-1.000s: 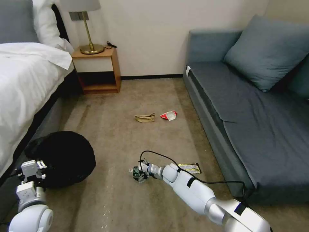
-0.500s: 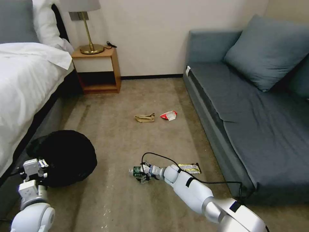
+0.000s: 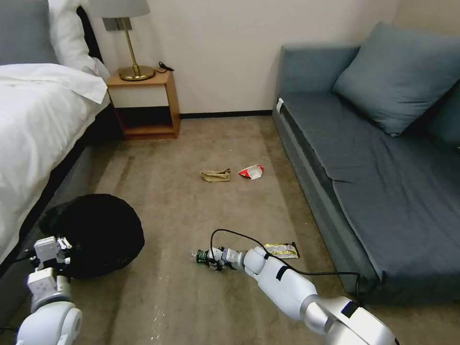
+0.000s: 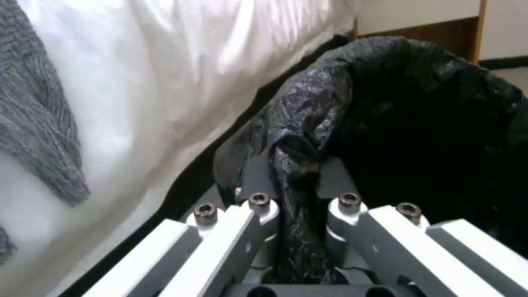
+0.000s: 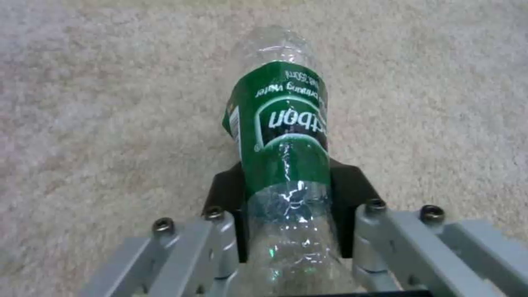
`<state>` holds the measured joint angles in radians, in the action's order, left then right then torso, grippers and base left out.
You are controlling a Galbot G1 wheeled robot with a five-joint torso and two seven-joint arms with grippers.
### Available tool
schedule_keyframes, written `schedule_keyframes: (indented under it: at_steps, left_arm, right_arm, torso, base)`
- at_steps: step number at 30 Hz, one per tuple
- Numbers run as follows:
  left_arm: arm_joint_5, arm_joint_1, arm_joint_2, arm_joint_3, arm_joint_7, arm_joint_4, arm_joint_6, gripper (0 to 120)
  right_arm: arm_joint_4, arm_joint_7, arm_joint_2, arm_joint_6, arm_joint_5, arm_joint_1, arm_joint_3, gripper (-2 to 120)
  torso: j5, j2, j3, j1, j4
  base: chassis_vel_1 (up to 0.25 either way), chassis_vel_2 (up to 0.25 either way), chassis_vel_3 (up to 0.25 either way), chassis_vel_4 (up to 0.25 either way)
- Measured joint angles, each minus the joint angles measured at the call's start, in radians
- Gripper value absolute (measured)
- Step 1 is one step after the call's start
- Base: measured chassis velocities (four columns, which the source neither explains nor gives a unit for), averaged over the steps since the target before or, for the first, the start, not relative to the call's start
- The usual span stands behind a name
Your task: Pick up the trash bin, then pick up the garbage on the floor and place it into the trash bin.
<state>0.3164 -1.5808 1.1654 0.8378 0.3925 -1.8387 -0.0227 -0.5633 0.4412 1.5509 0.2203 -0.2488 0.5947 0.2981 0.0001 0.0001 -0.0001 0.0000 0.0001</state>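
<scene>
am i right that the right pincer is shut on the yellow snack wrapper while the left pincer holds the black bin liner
Not quite. The right pincer is shut on the clear bottle with the green label, as the right wrist view shows; the yellow snack wrapper lies on the floor beside the arm. The left pincer does hold the trash bin by its black liner.

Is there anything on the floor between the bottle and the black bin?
No. The right pincer grips the bottle, and bare carpet lies between it and the trash bin, held by the left pincer.
</scene>
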Motion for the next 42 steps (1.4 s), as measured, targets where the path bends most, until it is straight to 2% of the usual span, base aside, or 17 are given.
schedule_keyframes:
  at_steps: [11, 15, 17, 19, 23, 24, 27, 29, 30, 31, 32, 34, 35, 37, 42]
  left_arm:
    - [0.000, -0.007, 0.002, -0.001, 0.001, -0.028, 0.000, 7]
    - [-0.001, -0.013, 0.007, -0.005, 0.001, -0.046, 0.001, 7]
    - [-0.001, -0.013, 0.008, -0.006, 0.001, -0.048, 0.001, 7]
    - [0.007, -0.018, 0.011, -0.010, 0.002, -0.067, 0.008, 7]
    - [0.009, -0.018, 0.012, -0.011, 0.002, -0.070, 0.010, 7]
    - [0.015, -0.017, 0.014, -0.020, 0.003, -0.085, 0.019, 7]
    - [0.015, -0.016, 0.015, -0.024, 0.003, -0.089, 0.020, 7]
    - [0.011, -0.015, 0.023, -0.041, 0.005, -0.100, 0.024, 7]
    - [0.011, -0.015, 0.023, -0.041, 0.005, -0.100, 0.024, 7]
    - [0.007, -0.013, 0.028, -0.048, 0.005, -0.105, 0.025, 7]
    - [0.004, -0.009, 0.034, -0.055, 0.005, -0.111, 0.024, 7]
    - [0.004, -0.008, 0.037, -0.057, 0.005, -0.113, 0.024, 7]
    - [0.003, -0.007, 0.042, -0.062, 0.004, -0.118, 0.023, 7]
    - [-0.001, -0.005, 0.051, -0.070, 0.001, -0.120, 0.016, 7]
    - [-0.003, -0.005, 0.058, -0.078, -0.011, -0.123, -0.001, 7]
  right_arm:
    - [-0.088, 0.019, -0.040, 0.017, 0.010, 0.044, -0.040, 25]
    - [-0.217, 0.018, -0.063, 0.010, 0.090, 0.050, -0.054, 25]
    - [-0.239, 0.015, -0.067, 0.007, 0.104, 0.050, -0.054, 25]
    - [-0.349, -0.015, -0.079, -0.011, 0.201, 0.045, -0.052, 25]
    - [-0.364, -0.021, -0.079, -0.012, 0.215, 0.043, -0.052, 25]
    - [-0.438, -0.064, -0.072, -0.015, 0.297, 0.026, -0.053, 25]
    - [-0.463, -0.079, -0.068, -0.017, 0.330, 0.017, -0.052, 25]
    - [-0.524, -0.113, -0.060, -0.026, 0.483, 0.003, -0.025, 25]
    - [-0.524, -0.113, -0.060, -0.026, 0.483, 0.003, -0.025, 25]
    - [-0.568, -0.133, -0.053, -0.029, 0.570, -0.010, -0.010, 25]
    - [-0.625, -0.159, -0.050, -0.050, 0.694, -0.009, 0.028, 25]
    - [-0.647, -0.163, -0.049, -0.065, 0.739, -0.007, 0.042, 25]
    - [-0.703, -0.169, -0.040, -0.095, 0.840, -0.003, 0.064, 25]
    - [-0.764, -0.172, -0.009, -0.146, 0.949, 0.013, 0.107, 25]
    - [-0.773, -0.177, 0.017, -0.158, 0.968, 0.022, 0.159, 25]
  torso:
    - [-0.0001, 0.000, 0.000, 0.000, -0.0002]
    - [0.0000, 0.000, 0.000, 0.000, -0.0001]
    - [-0.0001, 0.000, 0.000, 0.000, -0.0002]
    - [-0.0001, 0.000, 0.000, 0.000, -0.0001]
    - [-0.0001, 0.000, 0.000, 0.000, -0.0001]
    - [-0.0001, 0.000, 0.000, 0.000, -0.0001]
    - [-0.0001, 0.000, 0.000, 0.000, 0.0002]
    - [-0.0003, 0.000, 0.001, 0.000, -0.0005]
    - [-0.0003, 0.000, 0.001, 0.000, -0.0005]
    - [-0.0003, 0.000, 0.000, 0.000, 0.0002]
    - [-0.0002, 0.000, 0.000, 0.000, -0.0001]
    - [-0.0003, 0.000, 0.000, 0.000, 0.0001]
    - [-0.0004, 0.000, 0.000, 0.000, -0.0001]
    - [-0.0004, 0.000, 0.000, 0.000, 0.0001]
    - [-0.0003, 0.000, 0.000, 0.000, 0.0001]
  base:
    - [0.000, 0.000, 0.000, 0.000]
    - [0.000, 0.000, 0.000, 0.000]
    - [0.000, 0.000, 0.000, 0.000]
    - [0.000, 0.000, 0.000, 0.000]
    - [0.000, 0.000, 0.000, 0.000]
    - [0.000, 0.000, 0.000, 0.000]
    - [0.000, 0.000, 0.000, 0.000]
    - [0.000, 0.000, 0.000, 0.000]
    - [0.000, 0.000, 0.000, 0.000]
    - [0.000, 0.000, 0.000, 0.000]
    - [0.000, 0.000, 0.000, 0.000]
    - [0.000, 0.000, 0.000, 0.000]
    - [0.000, 0.000, 0.000, 0.000]
    - [0.000, 0.000, 0.000, 0.000]
    - [0.000, 0.000, 0.000, 0.000]
